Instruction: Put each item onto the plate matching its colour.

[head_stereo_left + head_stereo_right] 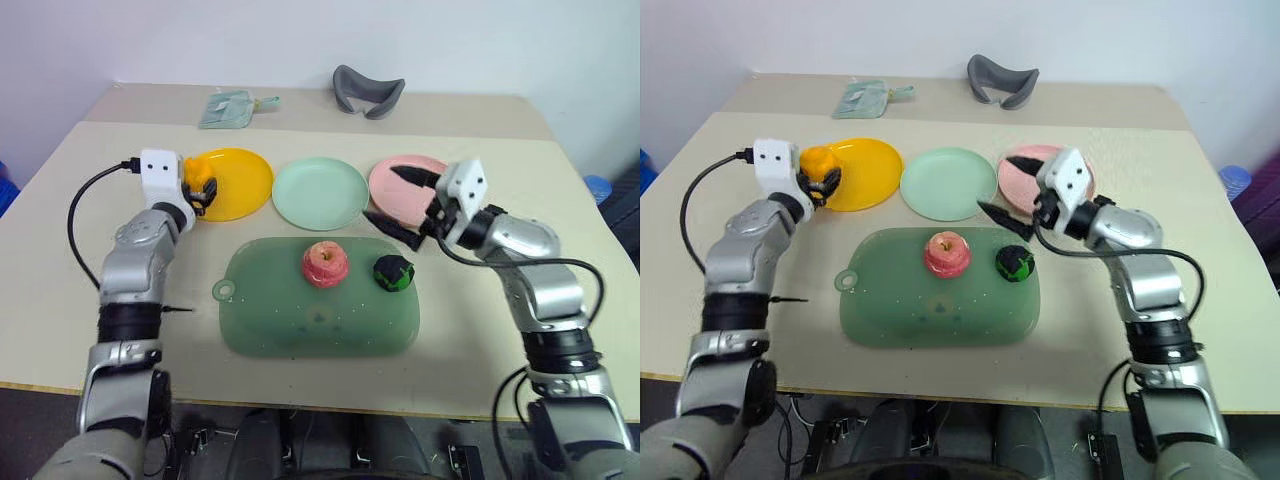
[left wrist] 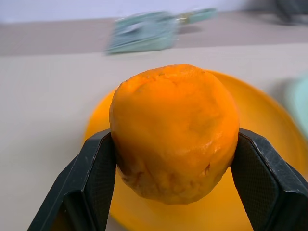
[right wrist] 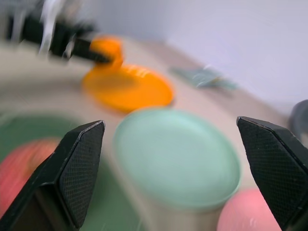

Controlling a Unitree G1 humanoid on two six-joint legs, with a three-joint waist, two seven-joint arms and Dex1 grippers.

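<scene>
My left gripper (image 1: 203, 188) is shut on the yellow-orange lumpy item (image 2: 174, 132) and holds it just above the left rim of the yellow plate (image 1: 240, 183). The mint green plate (image 1: 320, 193) sits in the middle of the row and the pink plate (image 1: 395, 195) on the right. Open and holding nothing, my right gripper (image 1: 405, 203) hovers over the pink plate's near left edge. The red-pink apple (image 1: 326, 264) and the dark green round vegetable (image 1: 393, 273) rest side by side on the far part of the green mat (image 1: 300, 310).
A grey curved pad (image 1: 367, 92) and a pale green pouch (image 1: 232, 108) lie at the back of the table. The mat lies between the plates and the table's front edge.
</scene>
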